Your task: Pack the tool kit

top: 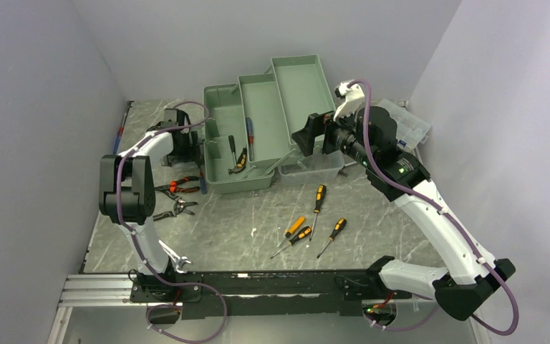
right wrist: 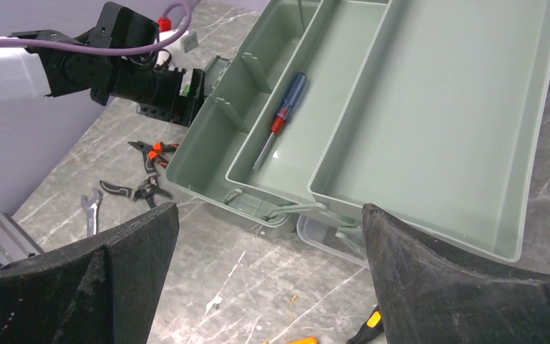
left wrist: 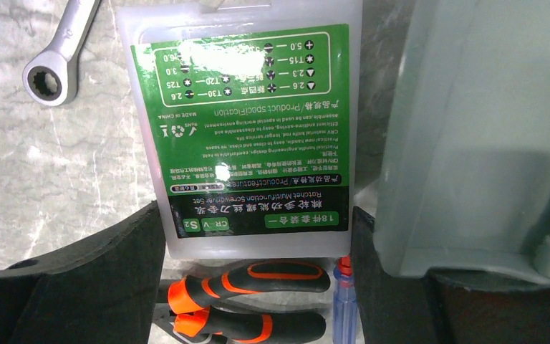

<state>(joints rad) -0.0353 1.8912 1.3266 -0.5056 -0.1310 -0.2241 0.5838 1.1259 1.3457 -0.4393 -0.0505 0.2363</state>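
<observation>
The sage-green toolbox [top: 258, 129] stands open at the back with its trays folded out; it also shows in the right wrist view [right wrist: 430, 107] and the left wrist view [left wrist: 487, 129]. A blue screwdriver [right wrist: 281, 118] lies in a tray. My left gripper [top: 190, 147] [left wrist: 258, 229], at the box's left end, is shut on a translucent screwdriver-set case [left wrist: 243, 129] with a green label. My right gripper [top: 302, 140] [right wrist: 271, 236] is open and empty high above the right end of the box. Several orange-handled screwdrivers [top: 319, 197] lie on the table.
Orange-and-black pliers [left wrist: 258, 279] [top: 179, 188] and a blue screwdriver [left wrist: 344, 301] lie under the left gripper. A ring wrench [left wrist: 54, 72] lies beyond. Another wrench [top: 179, 261] is near the left base. A clear organizer box [top: 408, 122] sits back right. Walls close three sides.
</observation>
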